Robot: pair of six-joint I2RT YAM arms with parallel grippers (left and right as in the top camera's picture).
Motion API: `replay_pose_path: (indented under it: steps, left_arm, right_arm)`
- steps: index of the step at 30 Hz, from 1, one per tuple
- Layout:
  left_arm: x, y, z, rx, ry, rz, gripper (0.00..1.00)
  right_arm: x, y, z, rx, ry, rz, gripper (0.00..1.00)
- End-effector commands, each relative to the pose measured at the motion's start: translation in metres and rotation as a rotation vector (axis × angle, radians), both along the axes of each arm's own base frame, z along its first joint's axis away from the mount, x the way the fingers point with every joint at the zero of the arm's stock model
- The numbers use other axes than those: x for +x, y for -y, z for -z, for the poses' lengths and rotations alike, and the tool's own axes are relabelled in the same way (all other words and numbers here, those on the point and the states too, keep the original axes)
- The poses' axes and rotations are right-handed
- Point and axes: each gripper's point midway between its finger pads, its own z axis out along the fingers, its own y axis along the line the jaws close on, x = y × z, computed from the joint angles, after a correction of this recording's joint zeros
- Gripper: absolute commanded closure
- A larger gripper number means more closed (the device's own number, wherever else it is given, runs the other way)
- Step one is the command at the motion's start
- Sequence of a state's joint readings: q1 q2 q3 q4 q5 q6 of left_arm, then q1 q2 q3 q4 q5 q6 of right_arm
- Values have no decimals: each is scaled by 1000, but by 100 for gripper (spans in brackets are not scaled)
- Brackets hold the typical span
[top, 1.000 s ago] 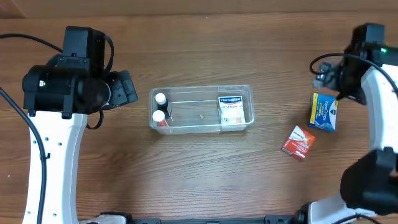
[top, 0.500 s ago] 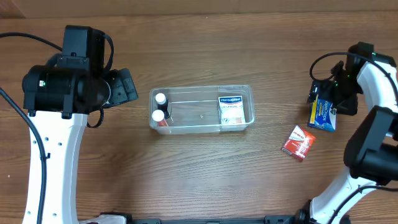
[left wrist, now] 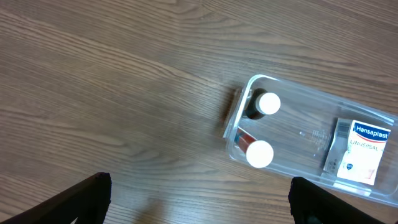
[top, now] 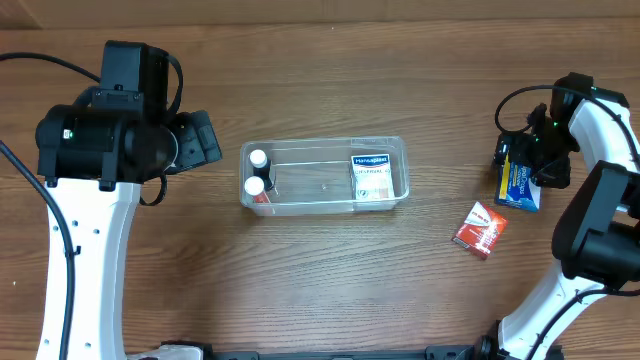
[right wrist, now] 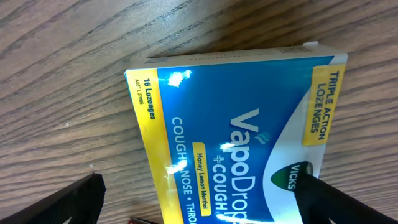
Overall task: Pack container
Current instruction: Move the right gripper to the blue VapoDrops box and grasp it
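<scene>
The clear plastic container (top: pixel 318 186) stands at the table's middle. It holds two white-capped bottles (top: pixel 258 172) at its left end and a white Hansaplast box (top: pixel 372 178) at its right end. In the left wrist view the container (left wrist: pixel 305 130) lies ahead to the right, with the bottles (left wrist: pixel 268 104) and the Hansaplast box (left wrist: pixel 364 152) inside. My left gripper (left wrist: pixel 199 202) is open and empty over bare wood, left of the container. My right gripper (right wrist: pixel 199 199) is open, its fingers either side of a blue and yellow VapoDrops box (right wrist: pixel 236 118) lying flat at the far right (top: pixel 519 188).
A small red box (top: pixel 479 229) lies on the wood below and left of the blue box. The left arm's bulky body (top: pixel 110 140) stands left of the container. Cables hang near the right arm.
My right gripper has come down and toward the blue box and now covers its upper end. The left arm and the container have not moved.
</scene>
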State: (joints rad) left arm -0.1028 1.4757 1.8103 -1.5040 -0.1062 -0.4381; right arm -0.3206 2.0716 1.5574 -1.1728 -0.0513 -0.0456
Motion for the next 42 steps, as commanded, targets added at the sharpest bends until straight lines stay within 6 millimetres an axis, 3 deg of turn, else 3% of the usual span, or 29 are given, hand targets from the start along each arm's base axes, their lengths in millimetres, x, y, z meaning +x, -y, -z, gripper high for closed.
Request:
replay_pose_path:
  steps: [1,5,7,17,21,26,29,32,34,36,37,39,42]
  left_arm:
    - [1,-3,4,20,-17,16,8]
    - [1,-3,4,22,-17,21,7]
    - [1,-3,4,22,-17,21,8]
    - [1,-3,4,23,-15,24,7]
    - [1,-3,4,23,-15,24,7]
    - [1,-3,4,23,-16,24,7]
    - [1,-3,4,23,-16,24,0]
    - [1,-3,4,23,-15,24,0]
    - [1,-3,4,23,-15,24,0]
    - [1,-3,4,23,-15,24,0]
    - [1,-3,4,23,-15,24,0]
    - [1,-3,4,23,-15,24,0]
    - [1,-2,4,23,-15,24,0]
  right_arm:
    - [6,0,-6,6,15,9,0]
    - [17,6,-41,-39,113,-2,0]
    - [17,8,-43,-50,114,-11,0]
    - [-8,10,13,-91,59,-17,0]
    - [-6,10,19,-93,78,-16,0]
    - [-2,4,18,-56,96,-14,27]
    - [7,1,5,-37,124,-3,29]
    - [30,-9,-47,-8,214,1,28]
    - [43,-29,-98,-15,307,-32,27]
    - [45,-68,-146,-20,394,-125,27]
    - [40,-103,-172,-9,444,-190,27]
    - [26,-166,-201,32,512,-280,28]
    - [3,-265,-210,126,540,-404,28]
